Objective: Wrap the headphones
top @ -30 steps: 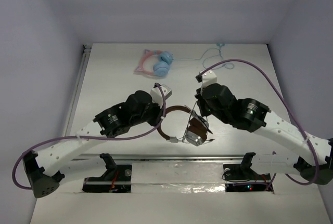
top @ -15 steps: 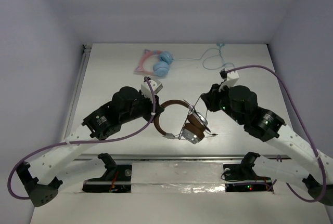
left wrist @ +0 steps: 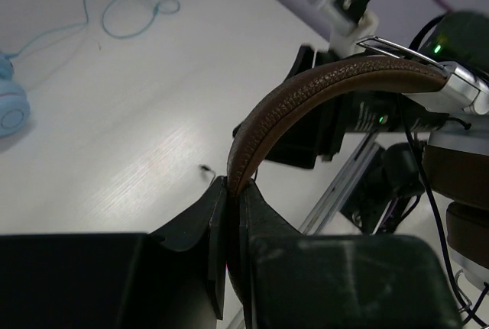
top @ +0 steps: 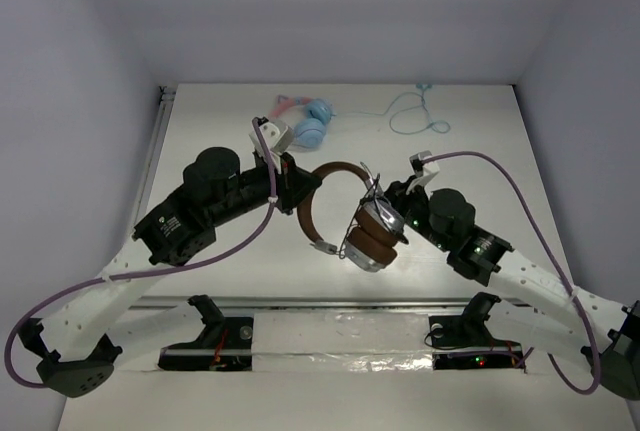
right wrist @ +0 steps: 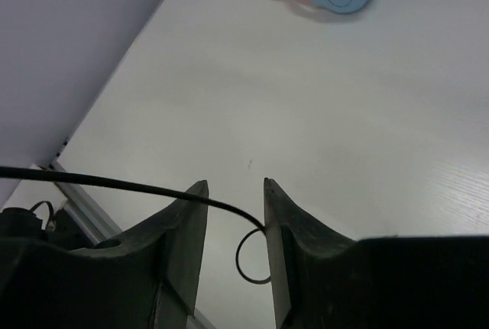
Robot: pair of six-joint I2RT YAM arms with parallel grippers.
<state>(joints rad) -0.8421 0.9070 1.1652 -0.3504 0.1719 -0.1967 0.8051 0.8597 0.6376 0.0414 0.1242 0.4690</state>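
The headphones have a dark brown headband (top: 330,169) and silver-grey ear cups (top: 372,236) that hang over the middle of the table. My left gripper (top: 300,186) is shut on the headband's left side and holds the headphones up. In the left wrist view the headband (left wrist: 321,88) arches out from between my closed fingers (left wrist: 221,214). My right gripper (top: 392,196) is just right of the ear cups. In the right wrist view it is open (right wrist: 233,185). The thin black cable (right wrist: 114,184) runs across the gap and curls in a small loop against the right finger.
Pink-and-blue cat-ear headphones (top: 305,123) lie at the back of the table, and their light blue cable (top: 415,111) trails to the back right. A metal rail (top: 330,303) runs along the table's near edge, by the arm bases.
My left gripper has lifted the headphones straight up. My right gripper has swung in beside the ear cups, with the cable now between its fingers.
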